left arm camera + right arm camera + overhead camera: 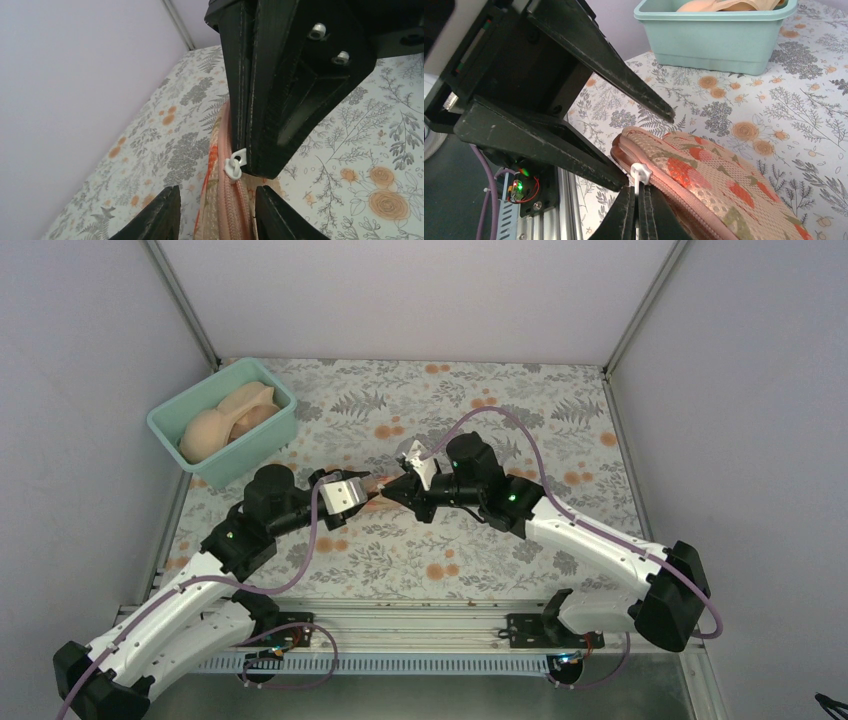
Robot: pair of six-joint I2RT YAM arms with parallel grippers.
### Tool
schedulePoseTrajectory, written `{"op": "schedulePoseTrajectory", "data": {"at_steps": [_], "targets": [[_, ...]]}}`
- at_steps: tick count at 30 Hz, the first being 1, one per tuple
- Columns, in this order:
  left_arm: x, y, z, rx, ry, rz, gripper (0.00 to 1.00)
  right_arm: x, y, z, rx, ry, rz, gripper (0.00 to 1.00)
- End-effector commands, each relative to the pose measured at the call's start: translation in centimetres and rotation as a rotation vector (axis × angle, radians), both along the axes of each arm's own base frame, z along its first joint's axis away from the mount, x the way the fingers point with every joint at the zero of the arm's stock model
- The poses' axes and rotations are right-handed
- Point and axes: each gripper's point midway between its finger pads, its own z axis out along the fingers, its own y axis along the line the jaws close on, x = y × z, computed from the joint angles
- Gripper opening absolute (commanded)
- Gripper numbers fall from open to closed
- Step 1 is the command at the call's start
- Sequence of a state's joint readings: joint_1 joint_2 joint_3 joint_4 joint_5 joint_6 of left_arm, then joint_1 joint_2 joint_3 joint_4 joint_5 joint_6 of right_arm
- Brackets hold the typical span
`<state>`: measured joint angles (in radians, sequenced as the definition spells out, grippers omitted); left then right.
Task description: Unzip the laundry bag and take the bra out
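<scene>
Item under inspection: laundry bag (716, 192). It is held up above the floral-covered table (500, 560), in the lower right of the right wrist view. In the overhead view it sits near the middle of the frame, where the two arms meet. There it is largely hidden by the arms and hard to separate from the cloth's pattern, so its full outline cannot be confirmed.

Condition: pale pink mesh with an open weave, printed with orange-red flowers and green leaves. A pink zip band runs along the rounded end and side. The stretch of teeth in view appears meshed. A small white zip pull (640, 172) stands at the near end of the bag.

Right gripper (639, 195): jaws pressed together, pinching the zip pull between the tips at the bottom centre of its own view.

Left gripper (217, 190): jaws spread. Its black fingers (624, 85) stand astride the zip end of the bag, one to each side, with a gap visible between each tip and the fabric. Contact on the lower finger cannot be ruled out from these angles.

Other: a teal plastic tub (719, 47) stands at the upper left of the overhead frame, well apart from the bag. It holds pale peach padded garments (225, 420).
</scene>
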<state>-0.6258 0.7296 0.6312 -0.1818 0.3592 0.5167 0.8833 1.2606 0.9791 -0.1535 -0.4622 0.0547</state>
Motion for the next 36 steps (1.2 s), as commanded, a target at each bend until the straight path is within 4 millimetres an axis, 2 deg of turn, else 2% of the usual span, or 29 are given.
{"op": "schedulePoseTrajectory", "data": {"at_steps": [1, 7, 12, 17, 19, 22, 25, 30, 32, 36], "targets": [[-0.4, -0.2, 0.5, -0.01, 0.011, -0.022, 0.36, -0.5, 0.6, 2.9, 0.069, -0.033, 0.036, 0.04], [-0.3, -0.1, 0.3, 0.003, 0.001, -0.018, 0.03, -0.3, 0.0, 3.3, 0.082, -0.028, 0.017, 0.04], [0.1, 0.3, 0.5, 0.021, -0.051, 0.007, 0.02, 1.3, -1.8, 2.2, 0.073, 0.018, -0.049, 0.04], [0.2, 0.6, 1.0, 0.034, -0.1, 0.013, 0.02, 3.4, -5.3, 0.3, 0.068, 0.073, -0.147, 0.04], [-0.2, 0.4, 1.2, 0.025, -0.098, -0.007, 0.02, 3.9, -6.8, -0.9, 0.06, 0.101, -0.181, 0.04], [-0.2, 0.4, 1.8, -0.014, -0.076, 0.002, 0.02, 4.4, -8.6, -1.6, 0.075, 0.138, -0.207, 0.04], [-0.2, 0.5, 2.6, -0.061, -0.052, 0.008, 0.02, 4.1, -9.2, -0.7, 0.102, 0.125, -0.195, 0.04], [-0.3, 0.8, 4.2, -0.153, -0.009, 0.013, 0.02, 3.5, -8.9, 1.0, 0.097, 0.116, -0.143, 0.04], [-0.3, 0.9, 3.9, -0.17, 0.017, 0.02, 0.02, 3.2, -8.5, 2.0, 0.118, 0.109, -0.113, 0.04], [0.0, 1.3, 1.2, -0.188, 0.1, 0.05, 0.02, 2.6, -7.3, 3.9, 0.161, 0.105, -0.064, 0.04]]}}
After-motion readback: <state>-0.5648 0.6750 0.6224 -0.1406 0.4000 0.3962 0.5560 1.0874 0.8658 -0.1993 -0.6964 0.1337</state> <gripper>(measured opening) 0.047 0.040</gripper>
